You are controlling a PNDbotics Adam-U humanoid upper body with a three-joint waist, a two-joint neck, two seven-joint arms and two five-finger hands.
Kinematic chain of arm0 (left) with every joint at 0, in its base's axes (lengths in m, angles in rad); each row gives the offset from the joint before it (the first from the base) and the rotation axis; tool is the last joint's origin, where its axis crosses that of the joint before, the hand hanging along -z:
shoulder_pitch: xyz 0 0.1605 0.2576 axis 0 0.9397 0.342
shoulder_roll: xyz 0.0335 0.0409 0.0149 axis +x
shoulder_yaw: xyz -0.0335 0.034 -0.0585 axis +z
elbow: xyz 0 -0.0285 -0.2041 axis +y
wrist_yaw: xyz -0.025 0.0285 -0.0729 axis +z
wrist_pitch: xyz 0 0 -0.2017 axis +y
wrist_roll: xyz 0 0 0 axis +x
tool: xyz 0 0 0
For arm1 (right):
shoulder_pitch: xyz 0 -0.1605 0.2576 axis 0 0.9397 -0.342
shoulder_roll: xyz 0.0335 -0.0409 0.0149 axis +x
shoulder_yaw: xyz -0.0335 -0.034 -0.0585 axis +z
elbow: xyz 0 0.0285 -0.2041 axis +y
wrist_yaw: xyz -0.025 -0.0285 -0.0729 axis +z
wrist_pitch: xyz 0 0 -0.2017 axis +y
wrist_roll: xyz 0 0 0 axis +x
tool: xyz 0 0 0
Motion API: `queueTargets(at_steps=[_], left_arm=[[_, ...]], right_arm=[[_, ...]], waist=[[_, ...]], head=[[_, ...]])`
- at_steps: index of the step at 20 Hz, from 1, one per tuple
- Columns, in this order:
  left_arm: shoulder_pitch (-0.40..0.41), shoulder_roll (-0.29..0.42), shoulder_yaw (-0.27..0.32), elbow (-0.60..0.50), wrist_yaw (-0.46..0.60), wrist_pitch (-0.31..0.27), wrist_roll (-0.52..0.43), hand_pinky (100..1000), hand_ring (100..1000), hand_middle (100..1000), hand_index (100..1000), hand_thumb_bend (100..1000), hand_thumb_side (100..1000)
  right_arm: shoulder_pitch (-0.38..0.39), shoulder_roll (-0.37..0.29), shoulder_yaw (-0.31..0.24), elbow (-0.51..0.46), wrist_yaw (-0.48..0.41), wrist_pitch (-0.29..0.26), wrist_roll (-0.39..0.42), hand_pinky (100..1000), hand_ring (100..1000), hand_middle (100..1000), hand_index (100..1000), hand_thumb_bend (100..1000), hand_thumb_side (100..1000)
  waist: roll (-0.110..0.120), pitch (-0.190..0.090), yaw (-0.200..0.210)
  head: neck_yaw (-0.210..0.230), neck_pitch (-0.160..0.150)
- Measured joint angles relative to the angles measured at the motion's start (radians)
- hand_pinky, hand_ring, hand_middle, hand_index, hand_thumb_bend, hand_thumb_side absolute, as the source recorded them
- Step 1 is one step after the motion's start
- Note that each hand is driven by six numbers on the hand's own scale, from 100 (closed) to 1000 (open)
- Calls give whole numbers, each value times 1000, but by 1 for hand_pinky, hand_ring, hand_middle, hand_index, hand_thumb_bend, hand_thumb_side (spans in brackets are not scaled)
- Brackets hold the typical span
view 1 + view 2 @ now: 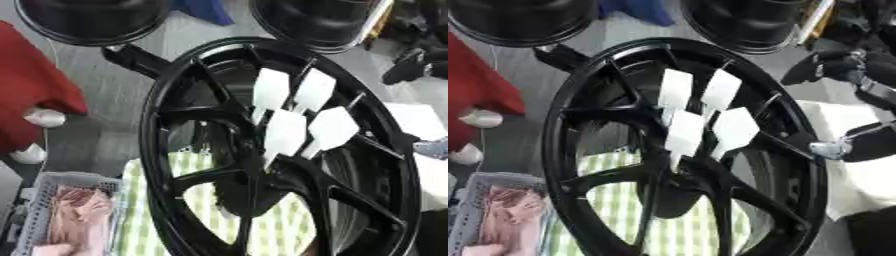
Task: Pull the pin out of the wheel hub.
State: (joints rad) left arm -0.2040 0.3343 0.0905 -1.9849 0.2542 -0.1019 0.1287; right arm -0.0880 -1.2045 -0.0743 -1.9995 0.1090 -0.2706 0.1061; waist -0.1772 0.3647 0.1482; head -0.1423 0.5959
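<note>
A big black wheel stands tilted on edge and fills the middle of both views. Several white pins with flat, flag-like heads stick out of its hub in a tight cluster, and four of them show well in the right eye view. My right hand, black with a silver joint, shows in both views. It is just outside the rim's right edge, apart from the pins. My left hand is out of sight.
A green checked cloth lies under the wheel. A grey basket with something pink in it sits at the lower left. Two more black wheels stand at the back. White cloth lies at the right, red fabric at the left.
</note>
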Motion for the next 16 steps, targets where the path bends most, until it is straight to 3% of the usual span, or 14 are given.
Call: queueTargets(at_steps=[10,16], left_arm=[[-2,12,0,0,0,0,0,1000,762,719,844,100,736],[-12,19,0,0,0,-4,-4,1000,762,719,844,100,736]], right_arm=[[-52,-41,-25,0,-127,22,225,775,793,785,842,428,277],[-61,-41,-21,0,-148,26,275,758,782,782,833,433,279]], waist=[[-28,-1,8],[-37,-1,28]], head=[[-4,0],[-13,-5]])
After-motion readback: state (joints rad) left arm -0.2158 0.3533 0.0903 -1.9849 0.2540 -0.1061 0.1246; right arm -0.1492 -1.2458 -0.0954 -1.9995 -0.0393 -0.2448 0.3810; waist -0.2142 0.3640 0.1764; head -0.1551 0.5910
